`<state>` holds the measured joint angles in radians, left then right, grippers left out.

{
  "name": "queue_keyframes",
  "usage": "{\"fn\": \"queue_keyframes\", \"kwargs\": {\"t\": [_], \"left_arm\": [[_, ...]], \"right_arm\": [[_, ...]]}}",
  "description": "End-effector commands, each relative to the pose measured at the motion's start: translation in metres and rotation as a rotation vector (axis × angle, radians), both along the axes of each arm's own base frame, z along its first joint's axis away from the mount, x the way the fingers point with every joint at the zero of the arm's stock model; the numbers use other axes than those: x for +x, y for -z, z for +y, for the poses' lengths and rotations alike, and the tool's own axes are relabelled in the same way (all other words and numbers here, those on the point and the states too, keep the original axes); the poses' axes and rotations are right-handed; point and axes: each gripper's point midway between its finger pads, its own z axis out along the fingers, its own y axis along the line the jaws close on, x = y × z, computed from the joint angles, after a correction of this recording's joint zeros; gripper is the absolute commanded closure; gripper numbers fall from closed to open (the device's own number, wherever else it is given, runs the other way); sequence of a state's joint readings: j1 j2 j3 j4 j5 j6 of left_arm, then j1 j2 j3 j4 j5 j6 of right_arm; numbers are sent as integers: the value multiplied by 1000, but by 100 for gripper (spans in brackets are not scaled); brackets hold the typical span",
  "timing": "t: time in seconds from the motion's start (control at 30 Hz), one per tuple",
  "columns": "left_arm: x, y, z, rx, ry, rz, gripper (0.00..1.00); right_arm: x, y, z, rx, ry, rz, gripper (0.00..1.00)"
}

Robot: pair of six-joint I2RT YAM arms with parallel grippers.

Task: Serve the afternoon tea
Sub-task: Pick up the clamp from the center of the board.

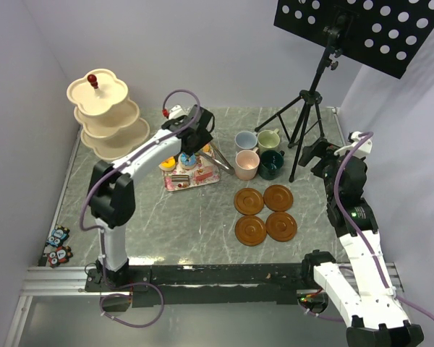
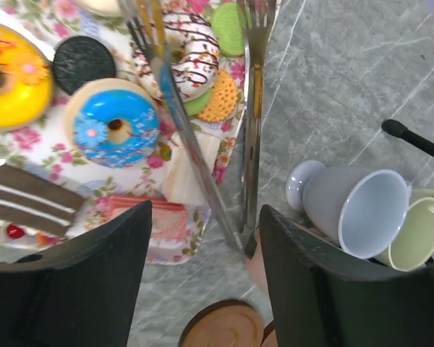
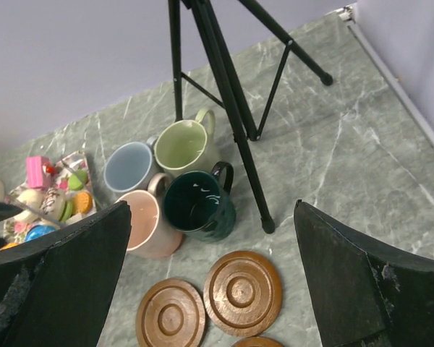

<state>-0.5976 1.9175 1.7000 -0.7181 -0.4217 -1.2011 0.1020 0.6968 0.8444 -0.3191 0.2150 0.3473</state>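
We found the left gripper [image 2: 205, 217] with its jaws apart and clamped on nothing, poised above the floral tray [image 1: 202, 179], which lay left of the counter's centre. The metal tongs [image 2: 250, 108] rested across the tray's right edge, in line with the gap between the fingers [image 2: 94, 282]. On the tray we noted toy cakes, among them a blue doughnut [image 2: 116, 129] and a yellow doughnut [image 2: 7, 83].

The cream three-tier stand [image 1: 105, 116] stood at the far left corner. The four mugs were clustered just right of the tray, towards the far edge:
- light blue mug [image 1: 244, 139]
- light green mug [image 1: 267, 139]
- pink mug [image 1: 247, 164]
- dark green mug [image 1: 271, 164]

The four brown saucers [image 1: 249, 201] lay in a two-by-two block on the near side of the mugs.

The right gripper [image 3: 210, 217] was raised near the right edge beside a black tripod [image 1: 307, 123], jaws wide apart, holding nothing
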Motion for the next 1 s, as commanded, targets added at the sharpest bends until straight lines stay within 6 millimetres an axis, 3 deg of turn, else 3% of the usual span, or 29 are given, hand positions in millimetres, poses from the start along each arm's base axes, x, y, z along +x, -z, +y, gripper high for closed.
{"fn": "queue_keyframes", "kwargs": {"t": [0.0,0.43,0.97], "left_arm": [[16,5,-13,4,-32,-19,38],[38,54,-6,106,-98,46,46],[57,77,5,145,-90,64,51]], "right_arm": [[1,-6,7,26,-36,-30,0],[0,-9,18,37,-96,-28,0],[-2,-6,21,37,-113,-23,0]]}}
